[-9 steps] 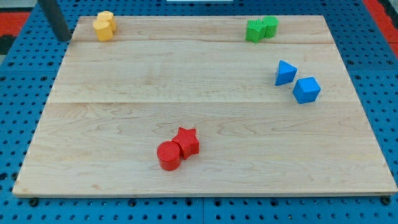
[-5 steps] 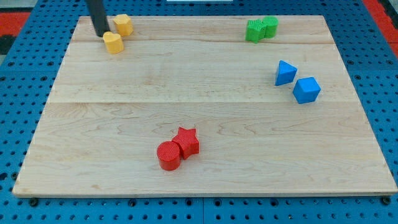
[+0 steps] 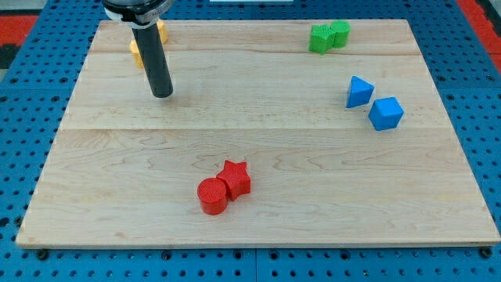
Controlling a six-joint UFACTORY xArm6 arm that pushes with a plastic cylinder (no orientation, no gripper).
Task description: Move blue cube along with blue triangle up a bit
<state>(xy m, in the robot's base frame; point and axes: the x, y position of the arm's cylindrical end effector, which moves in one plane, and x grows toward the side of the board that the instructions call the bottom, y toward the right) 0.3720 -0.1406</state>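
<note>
The blue cube (image 3: 386,113) lies at the view's right on the wooden board (image 3: 258,227). The blue triangle (image 3: 358,92) touches its upper-left side. My tip (image 3: 162,95) is at the upper left of the board, far to the left of both blue blocks. It stands just below two yellow blocks (image 3: 138,52), which the rod partly hides.
Two green blocks (image 3: 328,36) sit together near the top edge, above the blue pair. A red cylinder (image 3: 212,196) and a red star (image 3: 235,178) touch each other near the bottom middle.
My tip has moved right and down, from the board's upper-left corner past the yellow blocks. The yellow blocks were pushed apart and shifted a little. The blue blocks have not moved.
</note>
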